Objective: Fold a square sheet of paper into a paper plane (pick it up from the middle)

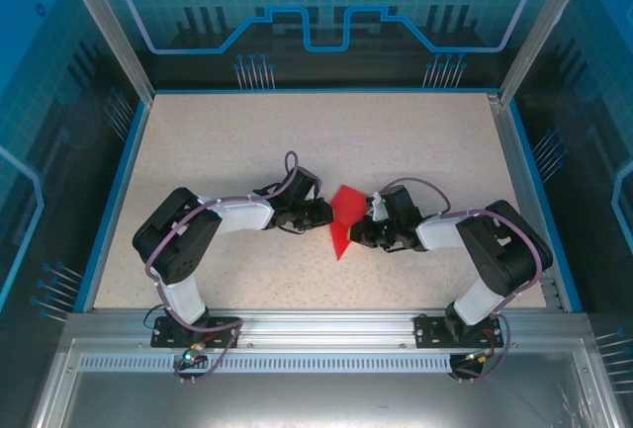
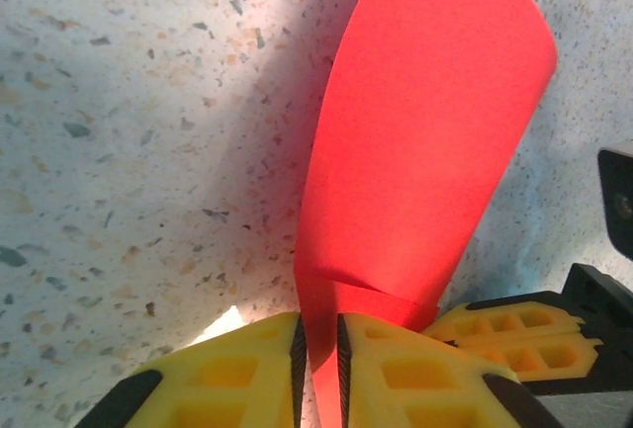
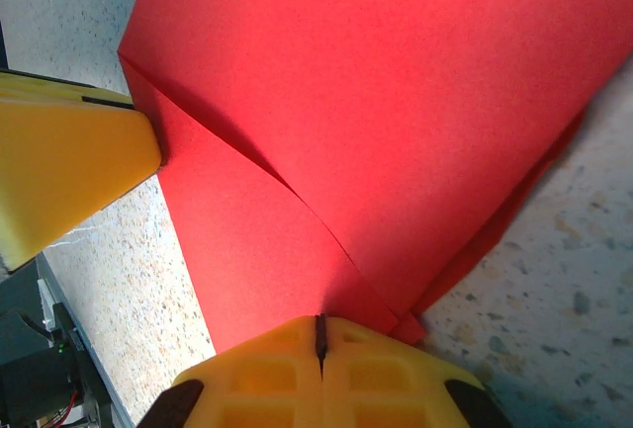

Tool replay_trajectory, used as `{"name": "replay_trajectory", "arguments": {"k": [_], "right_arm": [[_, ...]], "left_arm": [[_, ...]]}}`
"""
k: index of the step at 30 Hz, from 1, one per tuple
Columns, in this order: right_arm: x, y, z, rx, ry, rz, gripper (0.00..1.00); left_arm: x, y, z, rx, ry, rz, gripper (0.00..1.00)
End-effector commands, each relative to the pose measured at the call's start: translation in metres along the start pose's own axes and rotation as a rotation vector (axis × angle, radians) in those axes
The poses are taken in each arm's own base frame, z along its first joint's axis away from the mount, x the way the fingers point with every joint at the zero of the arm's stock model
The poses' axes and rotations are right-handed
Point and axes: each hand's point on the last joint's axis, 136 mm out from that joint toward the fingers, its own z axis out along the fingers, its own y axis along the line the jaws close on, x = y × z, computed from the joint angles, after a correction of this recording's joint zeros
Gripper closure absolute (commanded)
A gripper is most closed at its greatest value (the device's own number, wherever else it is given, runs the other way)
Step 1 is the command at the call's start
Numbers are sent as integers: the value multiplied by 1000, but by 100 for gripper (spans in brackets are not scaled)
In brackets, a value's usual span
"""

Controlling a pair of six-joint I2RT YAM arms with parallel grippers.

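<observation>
**Care first, then the fold**

I hold the thin, bright red square sheet of paper [image 1: 344, 215] over the middle of the speckled beige table [image 1: 198, 151], right between my two grippers. It is not flat. It curls up like a leaf, it has a crease across it, and one pointy corner aims at the near edge of the table.

My right gripper [image 3: 319, 324] is clenched on one corner of the paper. Its yellow fingers [image 3: 257, 379] meet with no gap, and the red goes right into the line between them.

My left gripper [image 2: 318, 334] has one finger on each side of another edge. A thin gap with red in it shows there, so I cannot tell if it pinches the paper yet.

I think this paper weighs almost nothing. It is soft and floppy and will bend any way it likes. If my two arms pull apart, it may rip. If I squeeze in the wrong spot, I may leave a crease I do not want.

So I think the best place to hold is close to an edge or a corner, near the crease, where the paper is doubled and a bit stiffer. The wide middle should stay free for folding.
</observation>
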Motion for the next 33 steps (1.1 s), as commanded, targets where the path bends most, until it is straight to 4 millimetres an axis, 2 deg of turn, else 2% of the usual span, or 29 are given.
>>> {"name": "replay_trajectory", "arguments": {"k": [1,5,11,23,33], "right_arm": [[18,-40,-2,127,45,78,100],[17,-39,-3,127,44,77,100],[12,-34,-5,122,34,67,100],[2,-20,-14,118,9,40,100],[0,-21,-17,139,5,38,100]], "left_arm": [[-3,-2,-2,-19,-3,49,84],[-4,-1,-2,-33,1,72,91],[-2,1,1,-56,29,120,95],[4,-1,2,-124,67,228,95],[4,1,2,-154,73,257,96]]}}
